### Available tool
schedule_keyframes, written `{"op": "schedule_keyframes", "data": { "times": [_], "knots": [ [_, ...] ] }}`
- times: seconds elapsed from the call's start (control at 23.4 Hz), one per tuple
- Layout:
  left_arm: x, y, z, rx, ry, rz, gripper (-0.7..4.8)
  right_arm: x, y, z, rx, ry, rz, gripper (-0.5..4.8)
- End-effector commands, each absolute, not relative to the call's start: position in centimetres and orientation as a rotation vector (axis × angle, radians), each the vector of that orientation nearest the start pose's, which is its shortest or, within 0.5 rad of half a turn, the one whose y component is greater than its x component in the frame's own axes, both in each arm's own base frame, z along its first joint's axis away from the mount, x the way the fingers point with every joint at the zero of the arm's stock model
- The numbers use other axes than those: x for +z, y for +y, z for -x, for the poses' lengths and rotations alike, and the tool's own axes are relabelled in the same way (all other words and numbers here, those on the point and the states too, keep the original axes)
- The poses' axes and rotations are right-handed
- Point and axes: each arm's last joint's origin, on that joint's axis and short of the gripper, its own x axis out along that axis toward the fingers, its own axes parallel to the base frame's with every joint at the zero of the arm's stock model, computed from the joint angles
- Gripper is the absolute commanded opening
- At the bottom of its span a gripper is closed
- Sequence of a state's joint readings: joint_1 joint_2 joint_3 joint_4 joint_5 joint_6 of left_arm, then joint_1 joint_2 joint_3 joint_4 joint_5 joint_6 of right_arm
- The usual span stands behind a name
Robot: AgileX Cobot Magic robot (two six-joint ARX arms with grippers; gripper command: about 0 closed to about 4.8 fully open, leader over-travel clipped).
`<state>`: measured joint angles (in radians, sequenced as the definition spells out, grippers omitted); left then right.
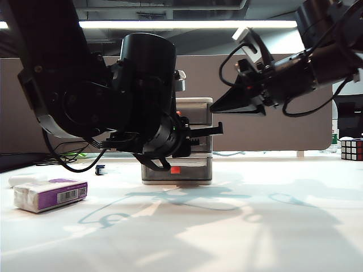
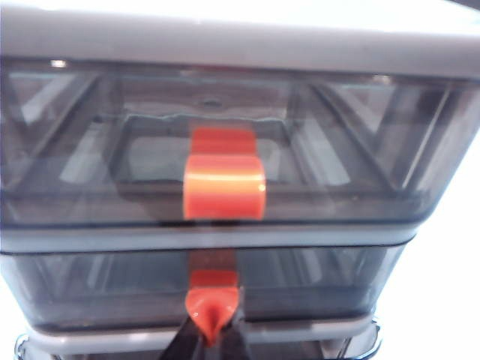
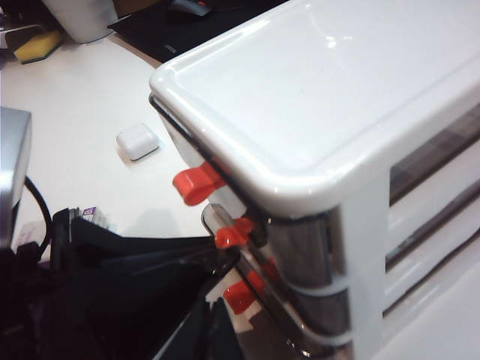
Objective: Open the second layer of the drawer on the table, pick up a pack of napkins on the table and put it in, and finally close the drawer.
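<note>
White table (image 1: 238,226), left gripper (image 2: 212,330) pinching middle tab (image 2: 213,300), right gripper (image 1: 238,103) above.

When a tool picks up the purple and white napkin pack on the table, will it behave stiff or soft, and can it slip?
The purple and white brick-shaped napkin pack probably yields: its corners look rounded and puffy. Its glossy wrapper may slip in a loose grip. Lying flat on the white table, it seems unlikely to roll or tip.

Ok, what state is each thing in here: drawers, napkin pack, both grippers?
Middle smoky translucent drawer: closed, red-orange tab pinched.
Top smoky drawer: closed.
Left gripper: jaws shut on the middle tab.
Right gripper: raised beside the unit's top; jaws shut, empty.
Purple-and-white soft napkin pack: lying on white table, untouched.
</note>
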<state>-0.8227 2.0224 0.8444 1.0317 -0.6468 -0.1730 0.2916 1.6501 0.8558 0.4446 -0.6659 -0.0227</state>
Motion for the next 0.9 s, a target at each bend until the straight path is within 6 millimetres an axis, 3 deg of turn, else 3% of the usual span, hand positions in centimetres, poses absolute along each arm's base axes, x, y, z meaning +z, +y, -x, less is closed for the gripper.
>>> {"op": "schedule_keyframes", "data": {
  "times": [0.04,0.38,0.9],
  "knots": [
    [12.5,-26.2,-26.8,-0.163,0.120,0.077,-0.06,20.9,12.1,-32.7,0.977,0.308,-0.043,-0.04],
    [12.5,-26.2,-26.8,-0.163,0.125,0.071,-0.06,21.2,13.8,-34.1,1.009,0.294,-0.036,-0.04],
    [11.5,-26.2,-25.3,-0.186,0.155,0.042,-0.06,20.7,14.2,-35.4,0.953,0.299,-0.040,-0.05]
  ]
}}
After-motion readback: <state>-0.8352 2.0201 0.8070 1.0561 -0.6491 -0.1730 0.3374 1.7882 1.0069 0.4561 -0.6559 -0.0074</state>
